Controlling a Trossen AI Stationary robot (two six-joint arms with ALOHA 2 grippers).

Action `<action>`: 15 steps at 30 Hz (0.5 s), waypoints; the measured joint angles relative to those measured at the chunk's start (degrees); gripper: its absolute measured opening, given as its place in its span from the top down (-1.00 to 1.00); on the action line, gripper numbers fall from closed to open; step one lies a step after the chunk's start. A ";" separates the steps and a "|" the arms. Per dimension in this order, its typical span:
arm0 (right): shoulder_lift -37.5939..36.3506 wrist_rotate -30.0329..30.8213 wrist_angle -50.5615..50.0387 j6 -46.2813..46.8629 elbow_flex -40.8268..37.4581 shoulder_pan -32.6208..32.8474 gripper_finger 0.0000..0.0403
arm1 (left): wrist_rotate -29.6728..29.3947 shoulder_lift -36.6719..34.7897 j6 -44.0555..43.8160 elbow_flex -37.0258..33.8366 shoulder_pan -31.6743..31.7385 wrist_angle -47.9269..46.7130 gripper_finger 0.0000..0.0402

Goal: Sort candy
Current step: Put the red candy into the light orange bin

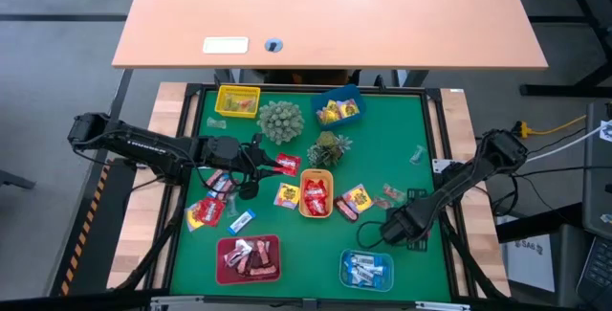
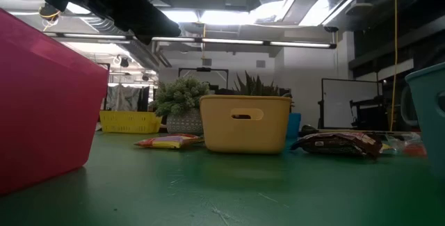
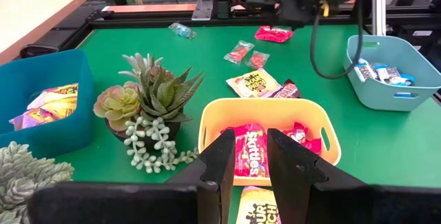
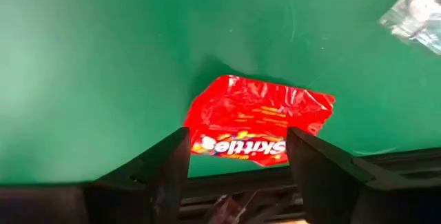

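Small wrapped candy lies scattered on the green mat and in coloured trays. My left gripper hangs over the mat's left half, part open and empty, just short of the orange-yellow tray. My right gripper stands open near the mat's right front, pointing steeply down. Its fingers stand one at each end of the near edge of a red Skittles packet, which lies flat on the mat. Whether they touch it, I cannot tell. My left gripper holds nothing between its two fingers, which reach out nearly level from the table's left side. Another red packet, seen through the gap, lies inside the orange-yellow tray.
A yellow tray and a blue tray stand at the far edge, a maroon tray and a teal tray at the near edge. Two artificial plants sit mid-mat. Loose packets lie around the middle tray.
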 joint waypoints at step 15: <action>-0.24 -1.08 10.02 -2.68 -7.48 -0.04 -0.09 | -2.16 0.00 0.02 0.00 0.00 0.00 0.64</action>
